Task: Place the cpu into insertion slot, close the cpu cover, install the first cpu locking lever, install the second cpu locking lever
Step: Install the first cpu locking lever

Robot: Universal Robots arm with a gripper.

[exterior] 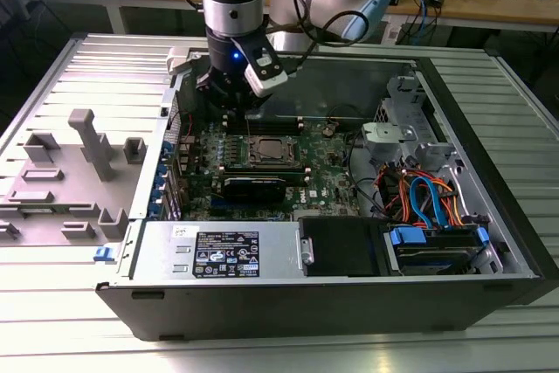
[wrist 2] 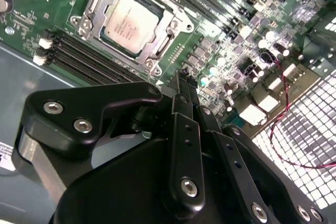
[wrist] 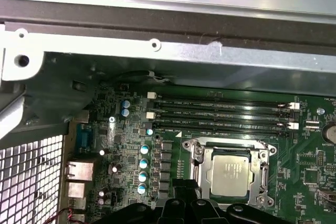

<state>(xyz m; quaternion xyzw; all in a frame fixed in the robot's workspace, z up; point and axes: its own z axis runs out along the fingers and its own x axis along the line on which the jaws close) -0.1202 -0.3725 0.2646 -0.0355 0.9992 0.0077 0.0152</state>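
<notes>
The cpu [wrist 2: 128, 23] [wrist: 229, 174] lies flat in the insertion slot [exterior: 271, 153] on the green motherboard, silver top up. The cpu cover [wrist 2: 157, 43] [wrist: 197, 151] is down, and its metal frame sits around the chip's edges. Thin metal levers run along the frame's sides; whether they are latched I cannot tell. My gripper [exterior: 229, 113] [wrist 2: 182, 77] [wrist: 184, 190] hangs low inside the case, just off the socket towards the exterior view's left and back. Its black fingers are shut together and hold nothing.
Long black memory slots [wrist: 223, 114] lie between the socket and the case's rear wall [wrist: 157, 51]. A black card [exterior: 253, 185], a power supply [exterior: 227, 251] and a drive bay with blue and orange cables [exterior: 428, 198] fill the case. Grey fixtures [exterior: 83, 141] stand on the exterior view's left.
</notes>
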